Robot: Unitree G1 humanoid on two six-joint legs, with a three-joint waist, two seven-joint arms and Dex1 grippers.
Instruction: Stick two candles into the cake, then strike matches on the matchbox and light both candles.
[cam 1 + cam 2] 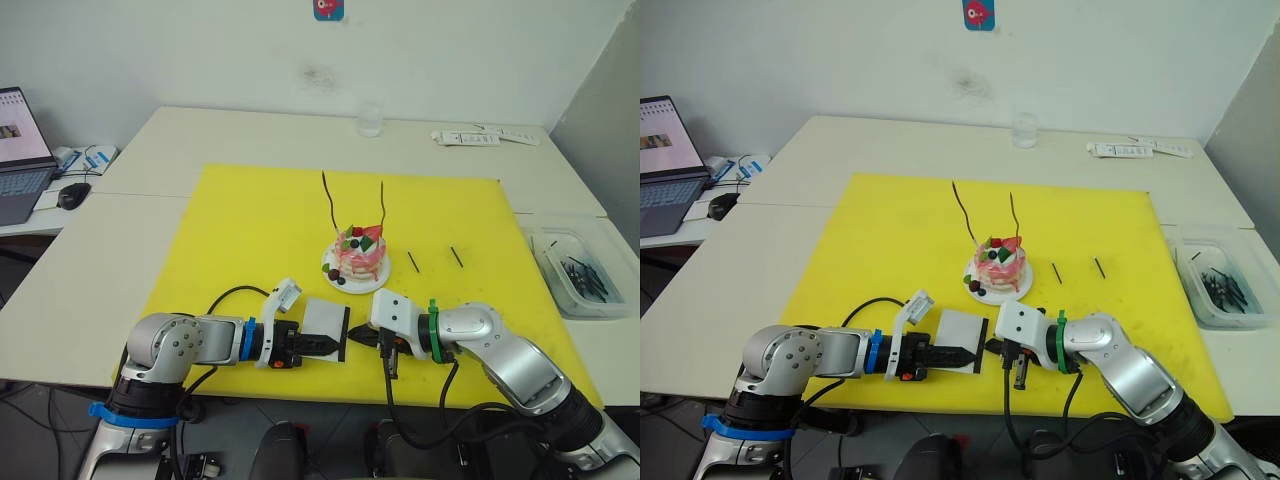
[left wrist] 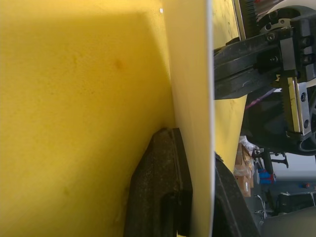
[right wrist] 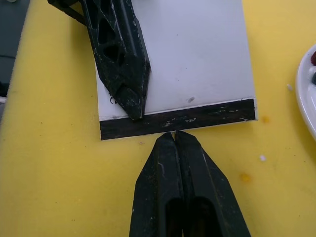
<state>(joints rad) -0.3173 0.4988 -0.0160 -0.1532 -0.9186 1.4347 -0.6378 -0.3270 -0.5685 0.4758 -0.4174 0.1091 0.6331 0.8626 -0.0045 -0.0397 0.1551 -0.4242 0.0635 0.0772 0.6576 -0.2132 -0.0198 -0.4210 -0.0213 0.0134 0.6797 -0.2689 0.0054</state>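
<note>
Nearest us, our left gripper point(image 1: 325, 343) clamps the matchbox point(image 1: 325, 322) tilted up on its edge on the yellow mat point(image 1: 250, 220), one finger on each side; our right gripper point(image 3: 175, 136) faces it from the opposite side, fingers pressed together with a pale tip, seemingly a match though too small to tell, pinched at the black striking strip point(image 3: 197, 118); that strip runs crosswise to the right fingers, so we judge the coming stroke must travel along it. Both candles point(image 1: 329, 203) already stand in the cake point(image 1: 358, 255) just beyond, unlit; the plate rim lies near the strip's end and could be knocked. Two spare matches point(image 1: 413, 262) lie to the cake's right; a clear tray point(image 1: 585, 270) sits well apart.
</note>
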